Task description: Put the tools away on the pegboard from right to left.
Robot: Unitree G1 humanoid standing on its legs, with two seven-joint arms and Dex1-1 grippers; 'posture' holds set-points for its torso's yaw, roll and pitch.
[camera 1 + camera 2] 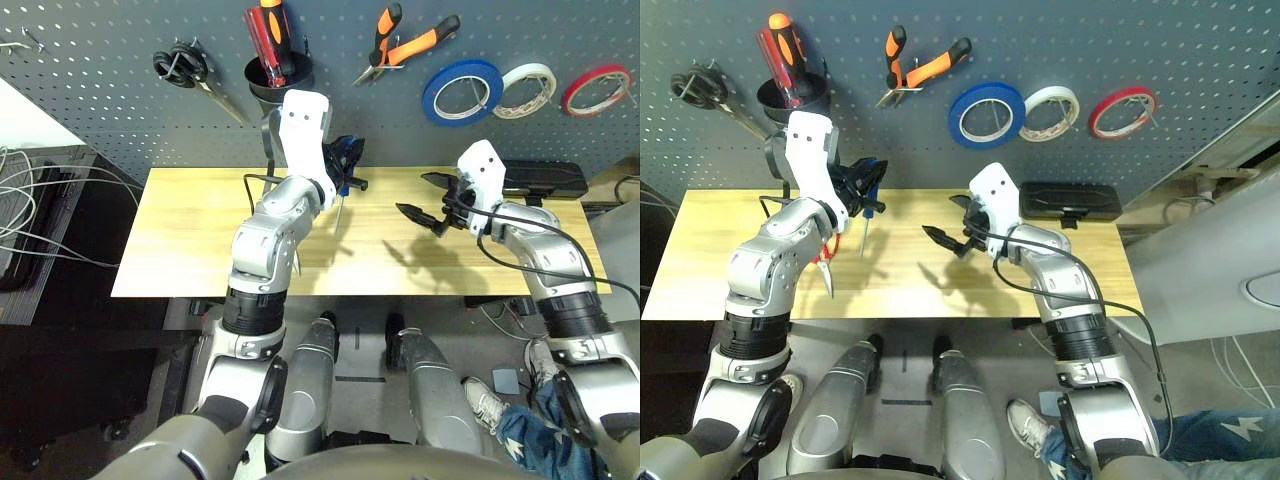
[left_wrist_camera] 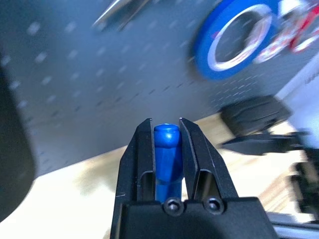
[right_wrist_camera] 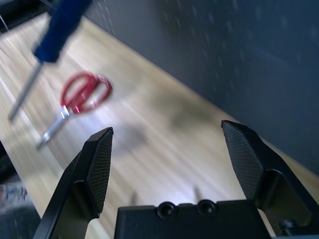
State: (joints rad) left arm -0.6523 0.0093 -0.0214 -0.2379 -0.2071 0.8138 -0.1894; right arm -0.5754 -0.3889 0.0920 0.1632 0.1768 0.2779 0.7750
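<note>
While the blue tape ring [image 1: 461, 91] and pliers [image 1: 403, 44] already hang on the pegboard [image 1: 120, 120], the left gripper [image 2: 166, 137] is clamped on the blue-handled screwdriver [image 1: 869, 205], the right gripper [image 3: 169, 162] gapes empty, and the red-handled scissors [image 3: 77, 102] wait on the table [image 1: 180, 250].

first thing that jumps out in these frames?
The left claw, raised in front of the pegboard, is shut on the small blue-handled screwdriver, shaft hanging down. The right claw hovers wide open and empty over the table, and red-handled scissors lie on the wood.
</note>
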